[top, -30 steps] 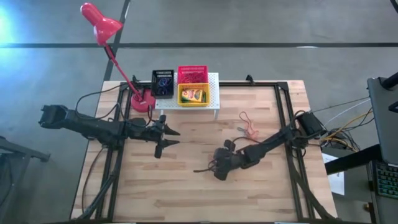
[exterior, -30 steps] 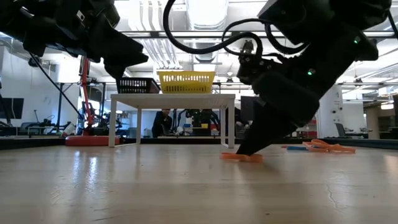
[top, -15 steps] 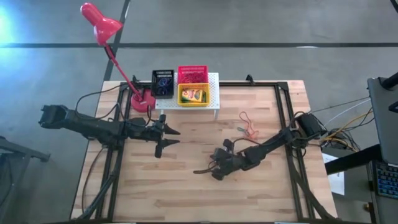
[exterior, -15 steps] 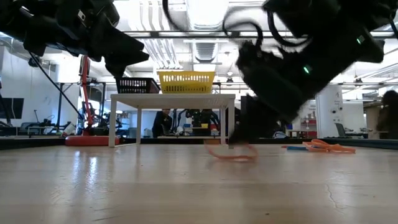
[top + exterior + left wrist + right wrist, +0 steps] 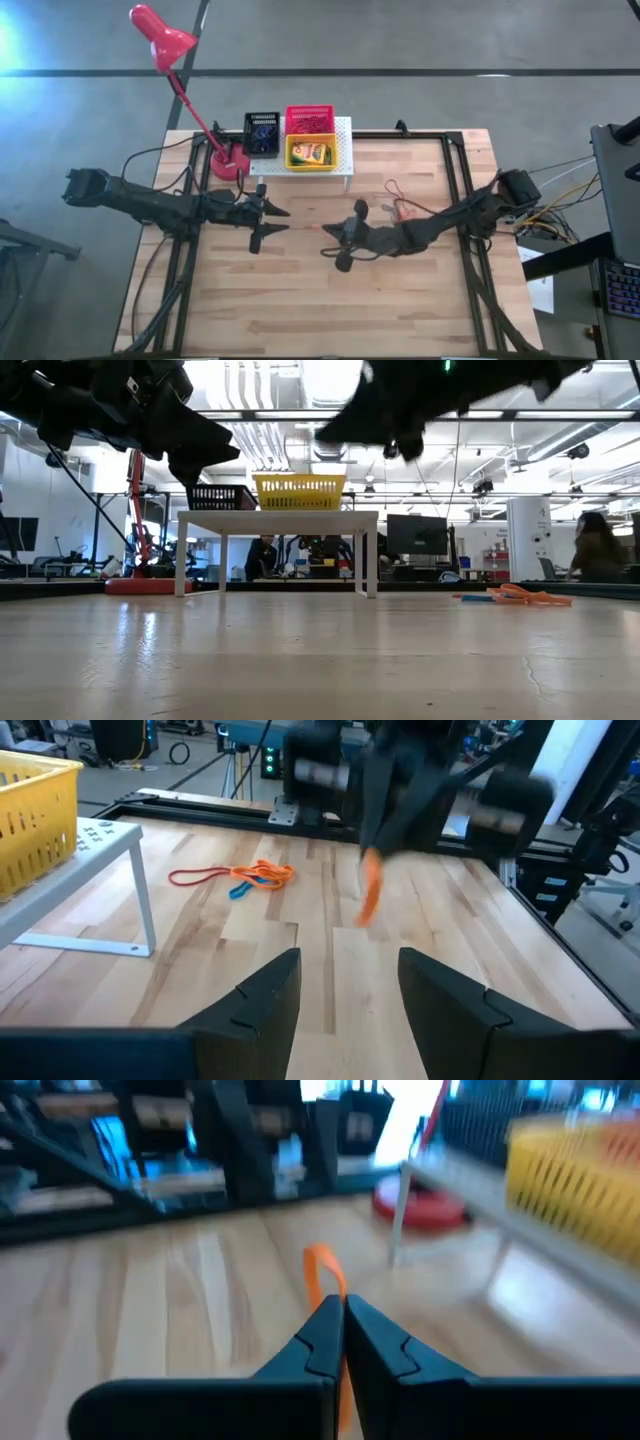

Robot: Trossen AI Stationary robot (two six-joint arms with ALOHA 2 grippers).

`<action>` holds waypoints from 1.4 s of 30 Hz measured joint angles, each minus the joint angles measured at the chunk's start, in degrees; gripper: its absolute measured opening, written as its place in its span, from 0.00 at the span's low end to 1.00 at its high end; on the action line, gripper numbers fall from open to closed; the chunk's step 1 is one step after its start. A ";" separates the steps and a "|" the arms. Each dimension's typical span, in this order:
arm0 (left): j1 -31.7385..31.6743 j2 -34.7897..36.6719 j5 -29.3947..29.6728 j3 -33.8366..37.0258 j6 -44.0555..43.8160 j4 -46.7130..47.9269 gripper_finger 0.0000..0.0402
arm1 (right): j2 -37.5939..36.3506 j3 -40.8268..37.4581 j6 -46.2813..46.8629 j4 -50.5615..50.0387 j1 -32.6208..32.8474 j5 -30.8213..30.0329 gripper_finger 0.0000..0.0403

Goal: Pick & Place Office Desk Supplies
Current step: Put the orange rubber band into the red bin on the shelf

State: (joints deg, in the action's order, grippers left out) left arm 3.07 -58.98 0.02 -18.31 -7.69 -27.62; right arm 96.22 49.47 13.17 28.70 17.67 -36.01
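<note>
Right hand pinched on thin orange rubber band, loop dangling; left hand open, hovering.

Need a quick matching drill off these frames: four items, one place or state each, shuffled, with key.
Items:
1. right gripper
2. left gripper
3. yellow basket
4. loose rubber bands

Place or state:
A. lying on the table
B. open, holding nothing
C. on the white stand
D. shut on an orange rubber band

Pairs: 1-D, 2-B, 3-C, 4-A
</note>
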 joint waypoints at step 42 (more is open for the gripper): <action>0.26 -0.15 1.06 0.00 0.50 0.92 0.43 | 29.98 75.56 -15.90 -61.48 -49.41 32.55 0.09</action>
State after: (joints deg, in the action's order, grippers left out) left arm 3.33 -59.13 1.08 -18.31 -7.20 -26.69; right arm 126.20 125.03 -2.73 -32.78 -31.73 -3.46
